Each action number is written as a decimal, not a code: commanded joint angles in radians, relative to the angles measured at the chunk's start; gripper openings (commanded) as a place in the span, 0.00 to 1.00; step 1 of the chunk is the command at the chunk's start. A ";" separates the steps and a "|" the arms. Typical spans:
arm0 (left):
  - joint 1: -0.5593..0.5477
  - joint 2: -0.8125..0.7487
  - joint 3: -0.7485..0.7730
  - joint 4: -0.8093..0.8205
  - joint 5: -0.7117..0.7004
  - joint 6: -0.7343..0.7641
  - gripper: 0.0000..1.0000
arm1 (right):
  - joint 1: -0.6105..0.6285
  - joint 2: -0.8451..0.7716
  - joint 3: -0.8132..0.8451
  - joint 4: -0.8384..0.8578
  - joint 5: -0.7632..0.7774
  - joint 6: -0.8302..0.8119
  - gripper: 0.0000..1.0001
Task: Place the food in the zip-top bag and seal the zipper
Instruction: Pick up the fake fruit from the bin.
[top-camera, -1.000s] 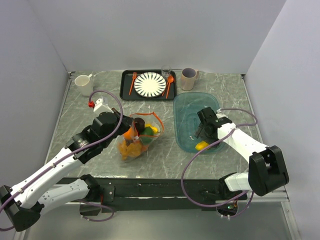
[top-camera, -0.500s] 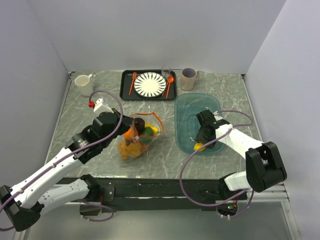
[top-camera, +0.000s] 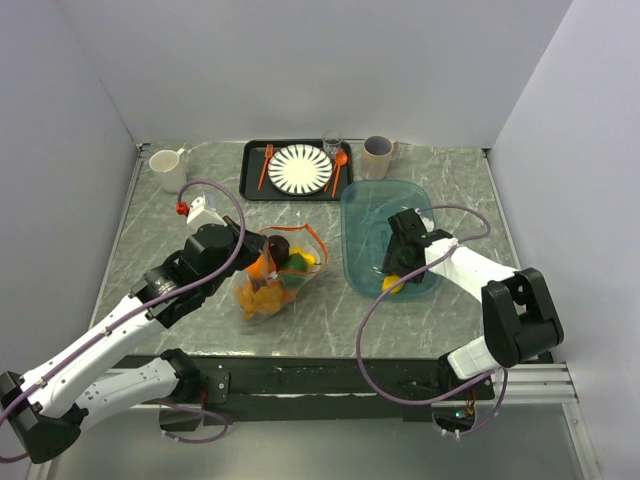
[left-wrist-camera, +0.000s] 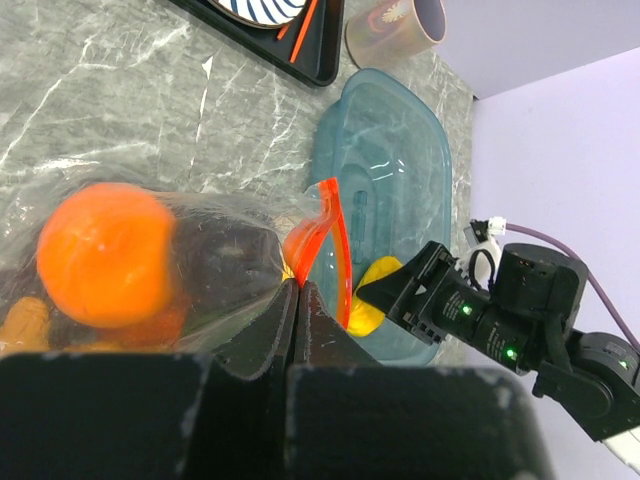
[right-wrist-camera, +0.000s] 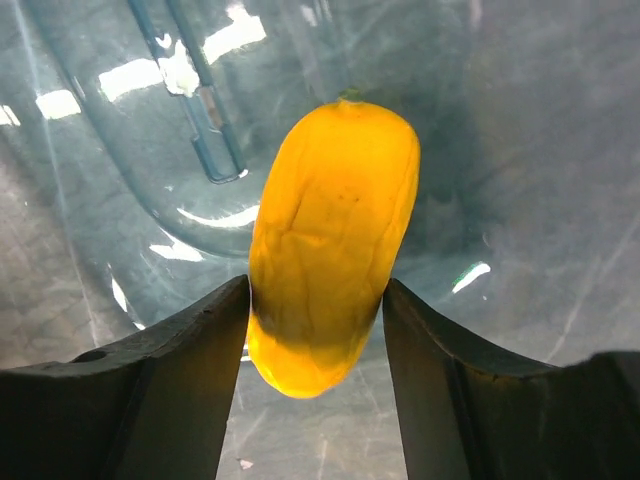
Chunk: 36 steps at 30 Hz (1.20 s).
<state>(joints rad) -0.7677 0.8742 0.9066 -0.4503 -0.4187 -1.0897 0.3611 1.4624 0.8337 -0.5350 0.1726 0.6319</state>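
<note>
At tub (top-camera: 362, 232) rim, yellow piece (top-camera: 394, 288)

No text, label, brand or number can be read on anything in view (the mug (left-wrist-camera: 395, 25) near the table's far edge shows only a pale blur).

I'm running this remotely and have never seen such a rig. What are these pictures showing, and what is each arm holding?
Two robot arms are bolted at the near edge of a table. The wide picture is from a fixed camera above and behind them; the other two are from cameras on each wrist. The left claw is shut, pinching the clear zip-top bag near its orange-red zipper; an orange and other toy food are inside. The right claw is part open around a yellow piece in the teal tub. At the back: a black tray with a plate, a white mug and a pale mug.
</note>
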 joint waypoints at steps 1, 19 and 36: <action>-0.001 -0.015 0.020 0.042 -0.003 0.005 0.01 | -0.004 0.045 0.047 0.023 -0.004 -0.026 0.62; -0.001 -0.003 0.017 0.050 0.009 0.004 0.01 | -0.004 -0.253 0.081 0.053 -0.208 -0.109 0.09; -0.002 0.011 0.028 0.067 0.035 0.010 0.01 | 0.223 -0.297 0.228 0.271 -0.498 -0.058 0.13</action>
<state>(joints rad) -0.7673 0.8814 0.9066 -0.4343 -0.3992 -1.0893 0.4999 1.1069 0.9718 -0.3607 -0.3840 0.5472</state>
